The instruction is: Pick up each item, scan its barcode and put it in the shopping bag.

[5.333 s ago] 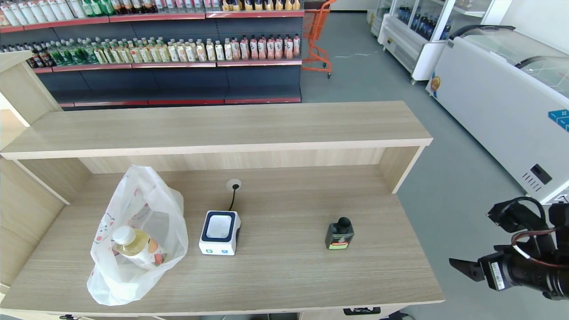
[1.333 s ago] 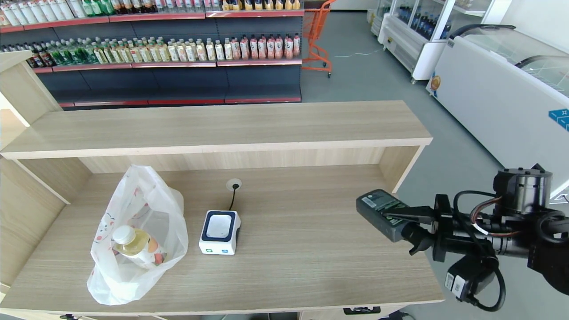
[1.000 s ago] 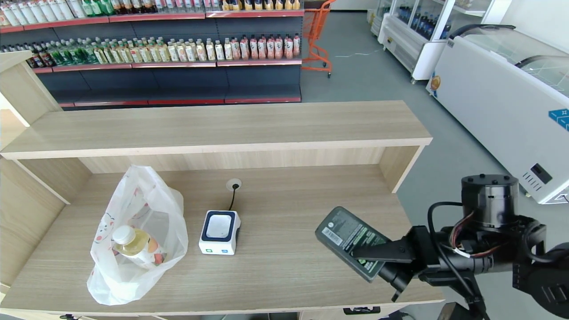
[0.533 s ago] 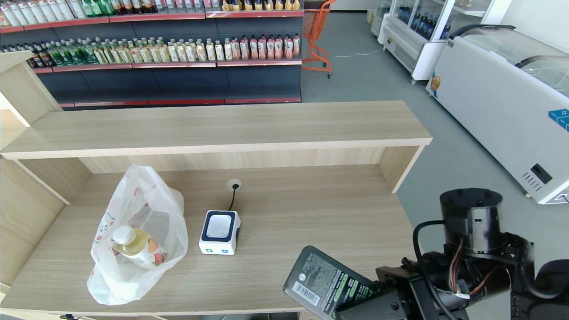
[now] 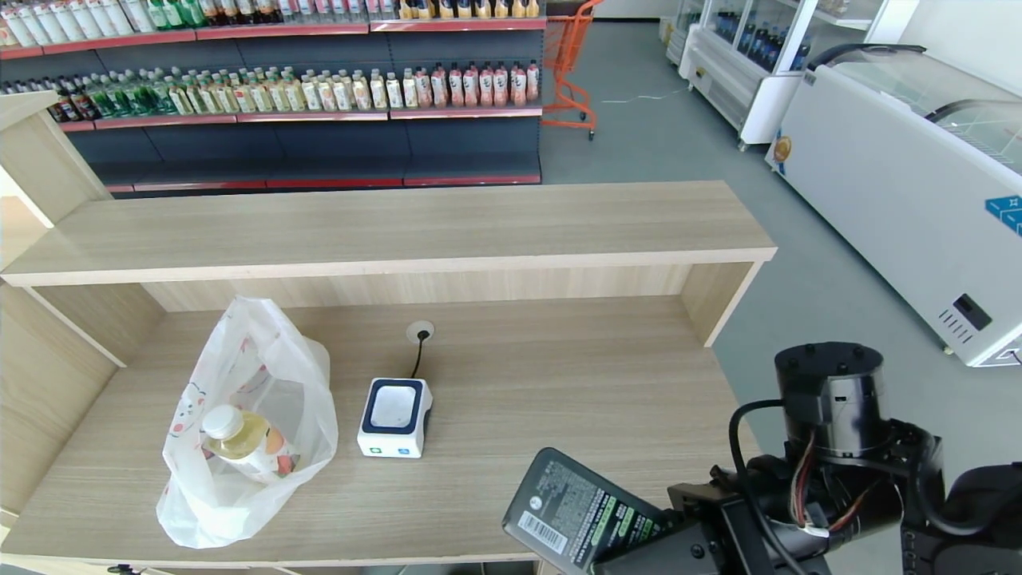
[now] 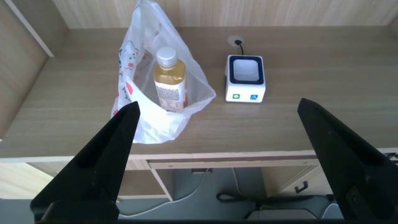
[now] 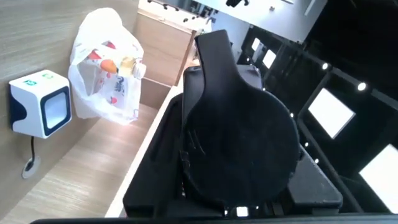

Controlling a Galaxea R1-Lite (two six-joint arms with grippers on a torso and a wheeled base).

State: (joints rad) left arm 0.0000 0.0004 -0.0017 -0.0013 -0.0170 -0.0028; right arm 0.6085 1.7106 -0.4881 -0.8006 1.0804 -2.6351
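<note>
My right gripper (image 5: 667,531) is shut on a dark bottle (image 5: 571,511), held tilted over the counter's front edge with its barcode label facing up. In the right wrist view the dark bottle (image 7: 236,137) sits close before the camera. The white barcode scanner (image 5: 394,417) stands mid-counter, to the bottle's left and farther back. A white shopping bag (image 5: 239,423) stands at the counter's left with a yellow drink bottle (image 5: 231,435) inside. My left gripper (image 6: 217,162) hangs open above the counter's front edge, pointing toward the shopping bag (image 6: 134,93) and scanner (image 6: 245,78).
The wooden counter (image 5: 559,383) has a raised shelf (image 5: 399,224) along its back and side walls at both ends. A cable runs from the scanner to a grommet (image 5: 420,331). A white chest freezer (image 5: 902,184) stands to the right, drink shelves (image 5: 303,88) behind.
The right gripper took the dark bottle off the counter's right side, carried it left and toward the front edge, and turned it until the barcode label faces up. Bag and scanner stayed put.
</note>
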